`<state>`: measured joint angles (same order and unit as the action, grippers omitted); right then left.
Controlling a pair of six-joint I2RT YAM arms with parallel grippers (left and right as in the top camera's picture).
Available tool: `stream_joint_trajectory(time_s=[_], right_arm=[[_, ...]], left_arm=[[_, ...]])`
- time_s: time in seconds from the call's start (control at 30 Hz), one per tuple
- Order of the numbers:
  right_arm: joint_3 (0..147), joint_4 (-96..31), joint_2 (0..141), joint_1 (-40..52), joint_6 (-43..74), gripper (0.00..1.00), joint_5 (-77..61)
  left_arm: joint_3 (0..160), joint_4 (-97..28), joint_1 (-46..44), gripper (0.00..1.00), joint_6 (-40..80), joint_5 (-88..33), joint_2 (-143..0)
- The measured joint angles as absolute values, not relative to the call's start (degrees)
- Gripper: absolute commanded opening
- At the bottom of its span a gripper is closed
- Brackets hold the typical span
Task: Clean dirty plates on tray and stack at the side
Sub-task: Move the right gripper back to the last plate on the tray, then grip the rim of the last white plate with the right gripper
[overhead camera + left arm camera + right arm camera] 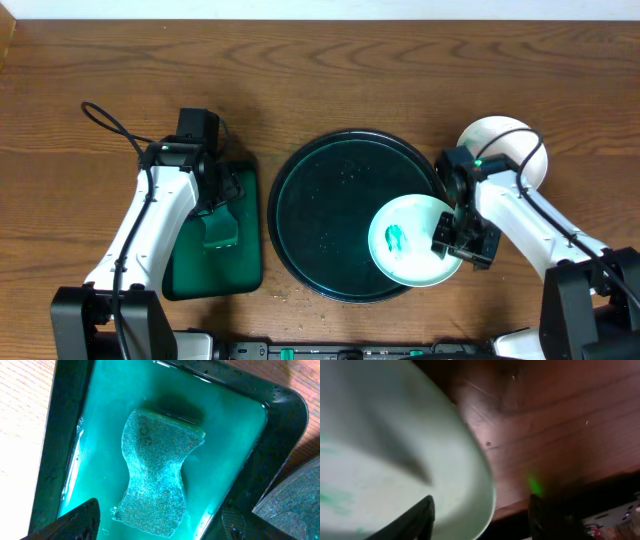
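Just now the right gripper (480, 517) straddles the right edge of the smeared plate (415, 262). One finger (422, 520) hangs over the plate's inner face. The other stands outside the rim with bare wood showing between it and the plate, so the jaws are spread around the rim and are not pinching it. The plate is small, round and white, with a teal-green smear (397, 240) left of its middle. It sits at the near right of the round dark tray (320, 200), overlapping the tray's rim and reaching out past it toward the right. Whether it lies flat or tilted cannot be told from the overhead view.

Farther right and farther back, a second white plate (500, 140) rests on the wooden table (400, 70) just beside the round tray, with the right arm crossing its near part. Whether it is one plate or several cannot be told.

Left of the round tray lies a rectangular green tray (65, 435) with a speckled sponge (155, 475) in its middle. The left gripper (155, 522) hangs over that sponge with its dark fingers (75, 520) spread wide on either side of the sponge's near end, gripping nothing
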<state>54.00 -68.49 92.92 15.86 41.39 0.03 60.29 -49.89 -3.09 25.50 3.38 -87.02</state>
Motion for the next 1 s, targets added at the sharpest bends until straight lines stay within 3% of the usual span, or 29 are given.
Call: stream_joint_trajectory(time_s=[0.13,0.27,0.5,1.0], right_arm=[[50.5,-64.77,92.92,15.9,45.69,0.38,0.03],[49.65,-61.67,92.92,15.9,48.25,0.21,0.05],[49.63,-58.3,92.92,15.88,49.93,0.27,1.37],[51.27,-58.67,92.92,15.9,46.7,0.22,1.89]], left_arm=[[60.29,-49.89,-3.09,0.78,25.47,3.38,-87.02],[60.29,-49.87,-3.09,0.78,25.5,3.36,-87.02],[60.29,-49.87,-3.09,0.78,25.5,3.36,-87.02],[60.29,-49.87,-3.09,0.78,25.47,3.36,-87.02]])
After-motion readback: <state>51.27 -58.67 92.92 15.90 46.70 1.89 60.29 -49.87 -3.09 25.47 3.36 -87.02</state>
